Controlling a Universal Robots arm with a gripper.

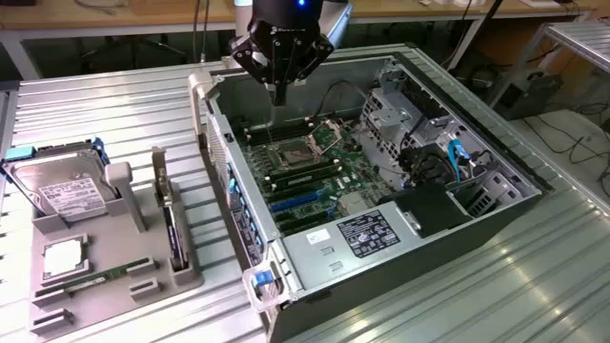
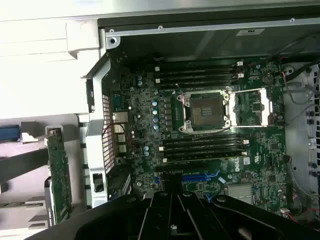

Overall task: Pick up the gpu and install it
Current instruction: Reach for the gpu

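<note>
- While the gripper (image 1: 277,96) is hovering over the memory-slot end of the motherboard (image 1: 315,179) inside the open computer case (image 1: 476,114), its jaws are standing pressed together and are gripping nothing.
- The gpu (image 1: 170,221) is standing on its long edge in a slot along the edge of the grey tray (image 1: 119,246) nearest the case, well apart from the gripper.
- The card is likely handling as light and stiff, yet fragile; its components and connector edge are calling for no contact.
- A pinch across the exposed upper edge, near mid-length, is appearing the soundest hold.
</note>
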